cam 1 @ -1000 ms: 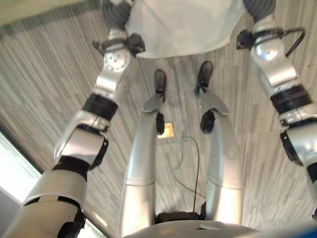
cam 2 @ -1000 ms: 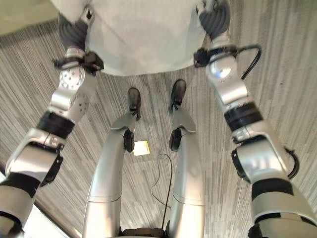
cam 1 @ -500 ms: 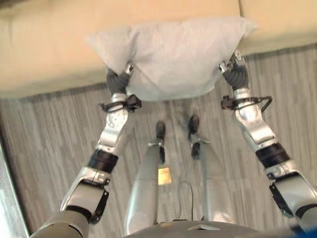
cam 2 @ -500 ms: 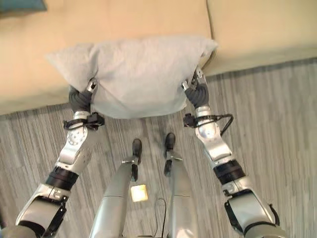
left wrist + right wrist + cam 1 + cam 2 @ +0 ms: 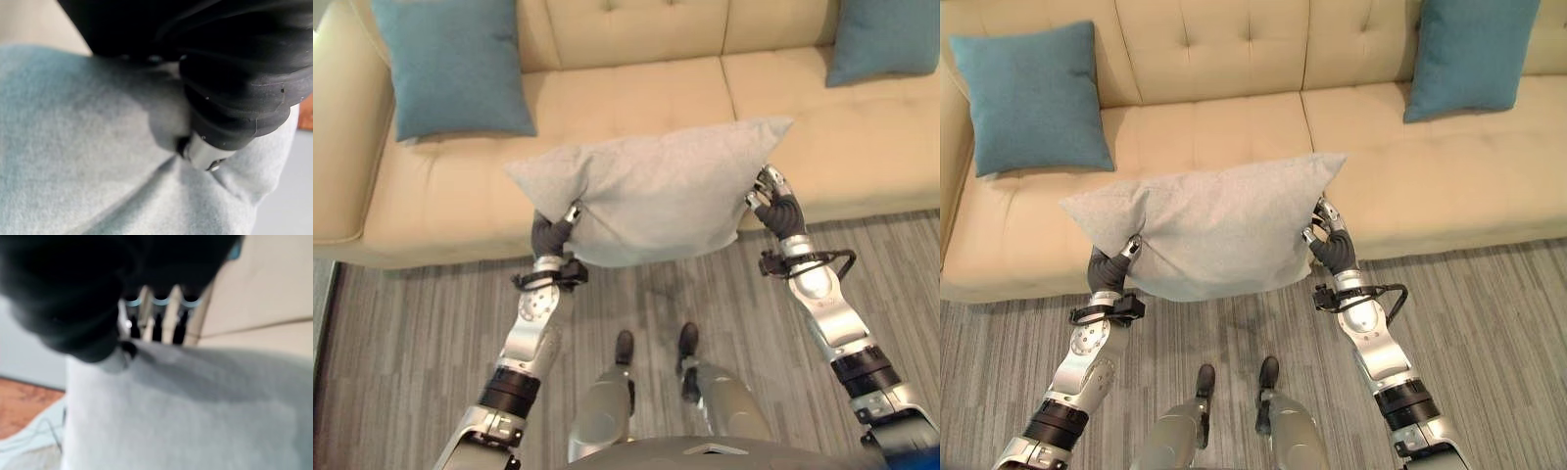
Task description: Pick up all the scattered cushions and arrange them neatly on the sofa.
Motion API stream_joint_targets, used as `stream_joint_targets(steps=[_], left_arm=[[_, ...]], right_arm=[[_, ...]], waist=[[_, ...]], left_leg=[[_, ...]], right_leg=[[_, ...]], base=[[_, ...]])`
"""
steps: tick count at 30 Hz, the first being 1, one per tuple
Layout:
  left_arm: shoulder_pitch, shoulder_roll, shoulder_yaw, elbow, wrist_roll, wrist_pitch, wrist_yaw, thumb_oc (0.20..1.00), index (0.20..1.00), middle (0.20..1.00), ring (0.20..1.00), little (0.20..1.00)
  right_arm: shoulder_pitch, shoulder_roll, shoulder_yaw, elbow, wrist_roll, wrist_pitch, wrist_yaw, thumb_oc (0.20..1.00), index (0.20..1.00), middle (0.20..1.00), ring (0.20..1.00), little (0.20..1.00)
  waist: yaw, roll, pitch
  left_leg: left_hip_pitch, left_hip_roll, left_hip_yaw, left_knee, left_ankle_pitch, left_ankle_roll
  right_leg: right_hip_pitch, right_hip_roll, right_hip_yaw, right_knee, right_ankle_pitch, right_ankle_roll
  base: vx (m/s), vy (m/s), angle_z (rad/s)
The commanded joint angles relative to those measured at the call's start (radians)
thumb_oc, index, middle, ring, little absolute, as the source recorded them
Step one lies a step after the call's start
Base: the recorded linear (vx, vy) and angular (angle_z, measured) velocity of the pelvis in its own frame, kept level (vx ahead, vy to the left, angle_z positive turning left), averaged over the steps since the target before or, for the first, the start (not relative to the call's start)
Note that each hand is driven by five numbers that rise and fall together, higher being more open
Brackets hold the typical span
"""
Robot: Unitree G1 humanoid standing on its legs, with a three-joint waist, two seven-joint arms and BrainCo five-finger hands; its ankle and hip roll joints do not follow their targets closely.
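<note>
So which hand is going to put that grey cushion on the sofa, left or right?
Probably both together. The left hand grips one edge of the grey cushion and the right hand the other, holding it over the front of the sofa. The free seat between the two blue cushions lies straight ahead.

Pale grey cushion (image 5: 1209, 227), two teal cushions (image 5: 1033, 95) on a cream tufted sofa (image 5: 1234, 59), grey streaky floor (image 5: 1508, 333).

Head cameras look down; wrist cameras press close against the cushion (image 5: 651, 191).
</note>
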Motion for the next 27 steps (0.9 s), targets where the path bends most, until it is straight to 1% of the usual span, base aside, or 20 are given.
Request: stream_joint_targets(steps=[1, 3, 5, 7, 8, 11, 12, 13, 14, 15, 16, 17, 18, 19, 20, 21, 22, 23, 24, 27], left_arm=[[-0.049, 0.004, -0.033, -0.099, 0.031, -0.075, -0.081, 0.200, 0.200, 0.200, 0.200, 0.200], [-0.027, 0.003, -0.042, -0.097, 0.039, -0.062, -0.095, 0.200, 0.200, 0.200, 0.200, 0.200], [-0.031, -0.004, -0.056, -0.093, 0.040, -0.056, -0.103, 0.200, 0.200, 0.200, 0.200, 0.200], [-0.020, -0.006, -0.051, -0.089, 0.037, -0.054, -0.107, 0.200, 0.200, 0.200, 0.200, 0.200], [-0.006, -0.009, -0.052, -0.096, 0.036, -0.053, -0.110, 0.200, 0.200, 0.200, 0.200, 0.200], [0.019, -0.006, -0.049, -0.116, 0.034, -0.043, -0.120, 0.200, 0.200, 0.200, 0.200, 0.200], [0.027, -0.006, -0.047, -0.121, 0.038, -0.041, -0.122, 0.200, 0.200, 0.200, 0.200, 0.200], [0.030, -0.002, -0.052, -0.130, 0.053, -0.039, -0.124, 0.200, 0.200, 0.200, 0.200, 0.200], [0.027, 0.003, -0.055, -0.131, 0.061, -0.039, -0.123, 0.200, 0.200, 0.200, 0.200, 0.200], [0.027, 0.003, -0.055, -0.131, 0.061, -0.039, -0.123, 0.200, 0.200, 0.200, 0.200, 0.200], [0.022, 0.013, -0.059, -0.138, 0.063, -0.041, -0.124, 0.200, 0.200, 0.200, 0.200, 0.200], [0.020, 0.019, -0.064, -0.132, 0.077, -0.041, -0.127, 0.200, 0.200, 0.200, 0.200, 0.200], [0.020, 0.020, -0.066, -0.130, 0.079, -0.043, -0.126, 0.200, 0.200, 0.200, 0.200, 0.200], [0.018, 0.021, -0.066, -0.128, 0.079, -0.043, -0.125, 0.200, 0.200, 0.200, 0.200, 0.200], [0.017, 0.022, -0.064, -0.125, 0.079, -0.043, -0.123, 0.200, 0.200, 0.200, 0.200, 0.200], [0.014, 0.020, -0.060, -0.121, 0.074, -0.041, -0.119, 0.200, 0.200, 0.200, 0.200, 0.200], [0.010, 0.018, -0.057, -0.117, 0.069, -0.041, -0.117, 0.200, 0.200, 0.200, 0.200, 0.200], [0.008, 0.016, -0.054, -0.112, 0.067, -0.040, -0.114, 0.200, 0.200, 0.200, 0.200, 0.200], [0.007, 0.016, -0.053, -0.112, 0.065, -0.040, -0.116, 0.200, 0.200, 0.200, 0.200, 0.200], [0.008, 0.004, -0.057, -0.105, 0.064, -0.039, -0.133, 0.200, 0.200, 0.200, 0.200, 0.200]], right_arm=[[0.010, 0.011, -0.002, -0.095, -0.024, -0.086, 0.011, 0.200, 0.200, 0.200, 0.200, 0.200], [0.044, 0.014, -0.016, -0.096, -0.027, -0.079, 0.018, 0.200, 0.200, 0.200, 0.200, 0.200], [0.052, 0.020, -0.017, -0.093, -0.029, -0.074, 0.012, 0.200, 0.200, 0.200, 0.200, 0.200], [0.047, 0.026, -0.014, -0.086, -0.038, -0.069, 0.012, 0.200, 0.200, 0.200, 0.200, 0.200], [0.051, 0.031, -0.010, -0.082, -0.042, -0.067, 0.016, 0.200, 0.200, 0.200, 0.200, 0.200], [0.062, 0.047, -0.008, -0.079, -0.037, -0.059, 0.024, 0.200, 0.200, 0.200, 0.200, 0.200], [0.058, 0.056, -0.005, -0.077, -0.038, -0.055, 0.027, 0.200, 0.200, 0.200, 0.200, 0.200], [0.054, 0.065, 0.002, -0.068, -0.040, -0.055, 0.030, 0.200, 0.200, 0.200, 0.200, 0.200], [0.048, 0.070, 0.006, -0.066, -0.040, -0.057, 0.031, 0.200, 0.200, 0.200, 0.200, 0.200], [0.047, 0.070, 0.006, -0.065, -0.040, -0.057, 0.031, 0.200, 0.200, 0.200, 0.200, 0.200], [0.041, 0.071, 0.008, -0.069, -0.041, -0.055, 0.032, 0.200, 0.200, 0.200, 0.200, 0.200], [0.044, 0.077, 0.010, -0.073, -0.046, -0.057, 0.035, 0.200, 0.200, 0.200, 0.200, 0.200], [0.047, 0.079, 0.011, -0.072, -0.047, -0.057, 0.036, 0.200, 0.200, 0.200, 0.200, 0.200], [0.038, 0.076, 0.018, -0.069, -0.048, -0.058, 0.036, 0.200, 0.200, 0.200, 0.200, 0.200], [0.030, 0.076, 0.023, -0.064, -0.045, -0.057, 0.035, 0.200, 0.200, 0.200, 0.200, 0.200], [0.015, 0.074, 0.033, -0.058, -0.037, -0.059, 0.036, 0.200, 0.200, 0.200, 0.200, 0.200], [0.009, 0.073, 0.037, -0.057, -0.035, -0.059, 0.035, 0.200, 0.200, 0.200, 0.200, 0.200], [0.007, 0.070, 0.040, -0.056, -0.035, -0.058, 0.035, 0.200, 0.200, 0.200, 0.200, 0.200], [0.007, 0.065, 0.040, -0.057, -0.035, -0.056, 0.037, 0.200, 0.200, 0.200, 0.200, 0.200], [0.030, 0.055, 0.032, -0.062, -0.026, -0.060, 0.043, 0.200, 0.200, 0.200, 0.200, 0.200]], waist=[[-0.009, -0.026, -0.121], [-0.015, -0.023, -0.151], [-0.013, -0.026, -0.156], [-0.003, -0.025, -0.173], [0.003, -0.025, -0.181], [0.016, -0.030, -0.190], [0.027, -0.029, -0.189], [0.035, -0.026, -0.183], [0.040, -0.023, -0.176], [0.041, -0.025, -0.176], [0.037, -0.022, -0.168], [0.029, -0.016, -0.163], [0.025, -0.015, -0.166], [0.024, -0.015, -0.169], [0.026, -0.015, -0.171], [0.023, -0.022, -0.175], [0.019, -0.029, -0.175], [0.013, -0.036, -0.174], [0.008, -0.040, -0.174], [0.001, -0.056, -0.182]], left_leg=[[-0.064, 0.032, 0.032, 0.024, 0.085, -0.078], [-0.018, 0.013, 0.068, -0.044, 0.090, -0.070], [-0.034, 0.005, 0.108, -0.058, 0.111, -0.063], [-0.007, -0.009, 0.100, -0.070, 0.083, -0.043], [0.010, -0.022, 0.089, -0.072, 0.065, -0.031], [0.062, -0.038, 0.102, -0.085, 0.035, -0.003], [0.078, -0.046, 0.106, -0.082, 0.018, 0.015], [0.101, -0.058, 0.118, -0.082, -0.003, 0.040], [0.108, -0.065, 0.123, -0.079, -0.010, 0.053], [0.108, -0.066, 0.125, -0.078, -0.011, 0.055], [0.115, -0.068, 0.127, -0.077, -0.012, 0.065], [0.128, -0.064, 0.114, -0.078, -0.021, 0.071], [0.137, -0.065, 0.109, -0.081, -0.026, 0.072], [0.145, -0.064, 0.105, -0.090, -0.027, 0.070], [0.150, -0.062, 0.103, -0.098, -0.026, 0.070], [0.165, -0.062, 0.101, -0.115, -0.030, 0.064], [0.171, -0.067, 0.094, -0.116, -0.033, 0.063], [0.179, -0.070, 0.085, -0.113, -0.040, 0.061], [0.184, -0.070, 0.078, -0.108, -0.046, 0.058], [0.187, -0.070, 0.059, -0.074, -0.071, 0.044]], right_leg=[[0.061, -0.024, 0.014, 0.000, -0.068, 0.088], [0.116, -0.025, 0.001, -0.045, -0.056, 0.099], [0.137, -0.035, 0.001, -0.057, -0.042, 0.108], [0.142, -0.034, 0.017, -0.050, -0.041, 0.119], [0.157, -0.043, 0.024, -0.050, -0.042, 0.129], [0.188, -0.066, 0.044, -0.033, -0.046, 0.149], [0.187, -0.083, 0.049, -0.009, -0.047, 0.160], [0.167, -0.118, 0.058, 0.072, -0.017, 0.185], [0.146, -0.137, 0.064, 0.139, 0.013, 0.197], [0.142, -0.139, 0.067, 0.144, 0.010, 0.198], [0.119, -0.143, 0.081, 0.201, 0.029, 0.203], [0.081, -0.123, 0.116, 0.250, 0.016, 0.191], [0.065, -0.112, 0.129, 0.246, 0.006, 0.185], [0.049, -0.093, 0.140, 0.205, -0.006, 0.175], [0.046, -0.088, 0.140, 0.176, -0.005, 0.171], [0.037, -0.069, 0.132, 0.063, 0.017, 0.166], [0.026, -0.052, 0.143, 0.026, 0.030, 0.166], [0.017, -0.029, 0.157, 0.001, 0.043, 0.168], [0.018, -0.019, 0.163, -0.008, 0.050, 0.167], [0.064, -0.008, 0.201, -0.045, 0.043, 0.150]], base=[[0.10, 0.006, 0.21], [0.18, 0.045, 0.14], [0.13, 0.105, 0.21], [0.17, 0.136, 0.02], [0.22, 0.158, -0.24], [0.22, 0.183, -0.31], [0.21, 0.320, -0.29], [0.15, 0.319, -0.29], [0.08, 0.244, -0.37], [0.03, 0.134, -0.41], [0.07, 0.131, -0.38], [0.11, 0.151, -0.12], [0.13, 0.099, -0.06], [0.11, 0.019, -0.10], [0.18, -0.041, -0.10], [0.19, -0.066, -0.14], [0.23, -0.084, -0.14], [0.17, -0.072, -0.16], [0.18, -0.088, 0.05], [0.19, -0.122, 0.35]])
